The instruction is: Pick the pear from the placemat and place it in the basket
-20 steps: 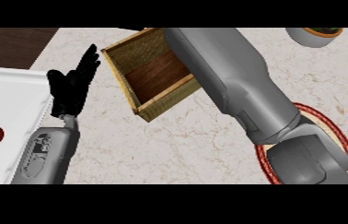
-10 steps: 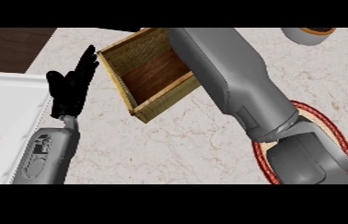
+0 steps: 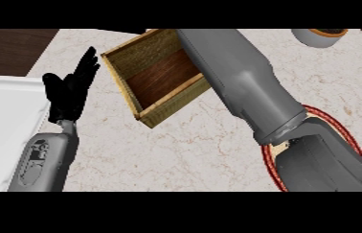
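Observation:
The basket (image 3: 121,86) is a wooden box with a dark floor, lying at an angle at the upper middle of the counter. Nothing shows on the part of its floor that I can see. My right forearm (image 3: 240,83) rises from the lower right and crosses the basket's right side. It runs out of the top of the view, so the right hand does not show. The placemat (image 3: 331,123), round with a red rim, lies under that arm's elbow and is mostly hidden. No pear is visible. My left hand (image 3: 67,90) rests open at the left, fingers up.
A white tray (image 3: 14,112) sits at the left edge beside the left hand. A grey cup (image 3: 320,35) with an orange-brown rim stands at the top right. A dark wood strip (image 3: 21,50) borders the marble counter at the top left.
The right forearm has swung slightly, its elbow shifting a little to the left. The basket has hardly moved, and the left hand has shifted a little to the left.

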